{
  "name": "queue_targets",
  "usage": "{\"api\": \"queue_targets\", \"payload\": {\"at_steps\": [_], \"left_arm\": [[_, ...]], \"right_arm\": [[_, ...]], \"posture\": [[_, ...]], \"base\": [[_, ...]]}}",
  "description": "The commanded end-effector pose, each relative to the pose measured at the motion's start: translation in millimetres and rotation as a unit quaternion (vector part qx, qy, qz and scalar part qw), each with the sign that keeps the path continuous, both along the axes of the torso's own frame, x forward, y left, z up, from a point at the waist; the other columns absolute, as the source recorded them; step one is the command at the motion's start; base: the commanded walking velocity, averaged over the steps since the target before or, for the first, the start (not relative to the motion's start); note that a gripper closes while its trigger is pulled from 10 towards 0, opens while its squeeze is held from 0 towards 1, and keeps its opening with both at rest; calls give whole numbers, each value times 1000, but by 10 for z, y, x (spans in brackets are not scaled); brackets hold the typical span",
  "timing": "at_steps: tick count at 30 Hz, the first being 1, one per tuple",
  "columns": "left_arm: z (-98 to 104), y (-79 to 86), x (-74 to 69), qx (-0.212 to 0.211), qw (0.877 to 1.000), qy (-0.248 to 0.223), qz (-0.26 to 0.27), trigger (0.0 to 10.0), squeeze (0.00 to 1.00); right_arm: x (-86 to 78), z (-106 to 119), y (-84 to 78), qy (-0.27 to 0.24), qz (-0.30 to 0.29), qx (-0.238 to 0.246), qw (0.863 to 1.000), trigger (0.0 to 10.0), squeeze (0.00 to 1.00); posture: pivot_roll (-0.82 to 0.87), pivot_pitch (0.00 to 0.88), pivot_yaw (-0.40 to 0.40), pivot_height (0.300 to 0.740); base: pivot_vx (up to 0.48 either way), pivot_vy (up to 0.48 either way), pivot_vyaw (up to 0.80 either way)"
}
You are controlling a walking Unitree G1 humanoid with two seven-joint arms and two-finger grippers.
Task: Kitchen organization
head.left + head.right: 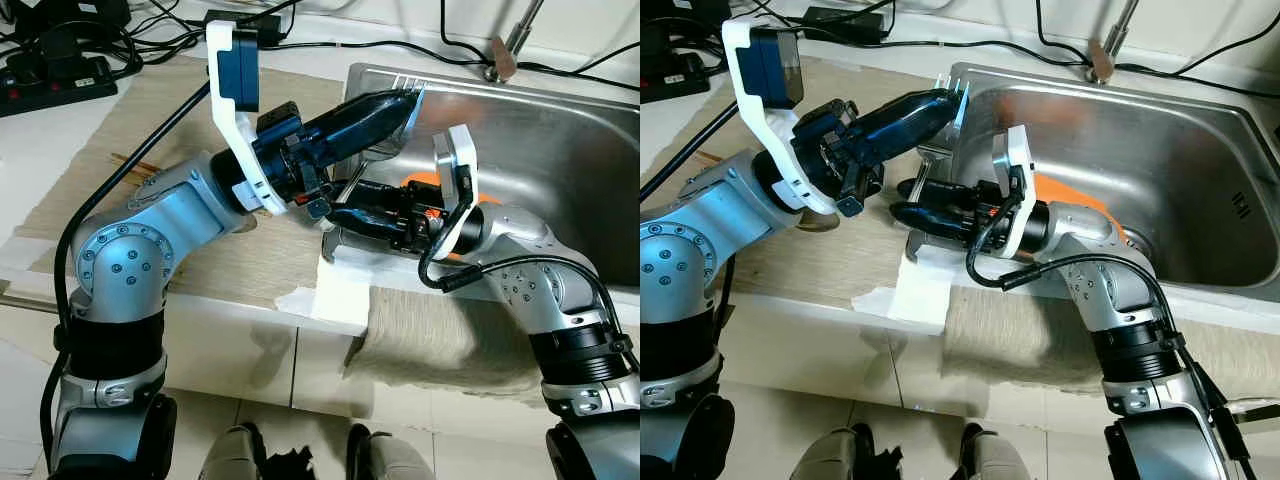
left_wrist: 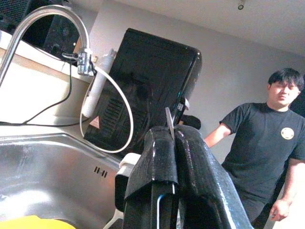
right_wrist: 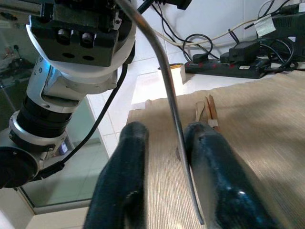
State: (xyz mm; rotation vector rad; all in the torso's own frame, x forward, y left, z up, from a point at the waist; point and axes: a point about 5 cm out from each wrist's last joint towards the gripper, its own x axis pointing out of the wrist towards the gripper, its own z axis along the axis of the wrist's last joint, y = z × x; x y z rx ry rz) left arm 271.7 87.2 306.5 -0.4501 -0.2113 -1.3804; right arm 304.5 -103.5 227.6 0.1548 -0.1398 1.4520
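- The left claw (image 1: 404, 104) reached over the far left corner of the steel sink (image 1: 1170, 150), its two black fingers pressed tight together on the broad end of a metal utensil (image 3: 167, 86).
- The utensil's pronged end stuck out past those fingertips at the sink rim, and its slim curved handle ran down toward the bench edge.
- The right claw (image 1: 902, 213) lay low just below, fingers parted, with the handle passing between them close against one finger.
- An orange item (image 1: 1058, 190) sat in the sink behind the right wrist.
- A woven mat (image 1: 150, 120) covered the bench, with chopsticks (image 3: 209, 107) on it.
- A person (image 2: 267, 143) in a black T-shirt stood beyond the sink.
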Motion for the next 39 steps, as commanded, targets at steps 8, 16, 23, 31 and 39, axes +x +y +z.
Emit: {"api": "queue_targets", "payload": {"at_steps": [8, 16, 23, 31, 39], "left_arm": [[51, -37, -17, 2, 1000, -15, -9, 10000, 0], [47, -24, 28, -21, 999, 24, -13, 10000, 1000], [104, 55, 71, -33, 999, 23, 1, 10000, 1000], [258, 224, 162, -55, 996, 4, 70, 10000, 878], [344, 435, 224, -65, 990, -18, 120, 10000, 0]], "right_arm": [[24, 65, -43, -18, -4, -2, 1000, 0, 0], [21, 70, -62, -18, -9, -3, 1000, 0, 0], [25, 111, -63, -21, -9, 0, 1000, 0, 0], [26, 146, -73, -22, -10, 11, 1000, 0, 0], [133, 244, -196, -22, -45, 31, 998, 0, 0]], "posture": [[-169, 148, -55, 740], [-172, 134, -70, 740], [-170, 144, -76, 740], [-160, 152, -81, 740], [-159, 158, -86, 740]], "base": [[0, 0, 0], [0, 0, 0], [0, 0, 0], [0, 0, 0], [0, 0, 0]]}}
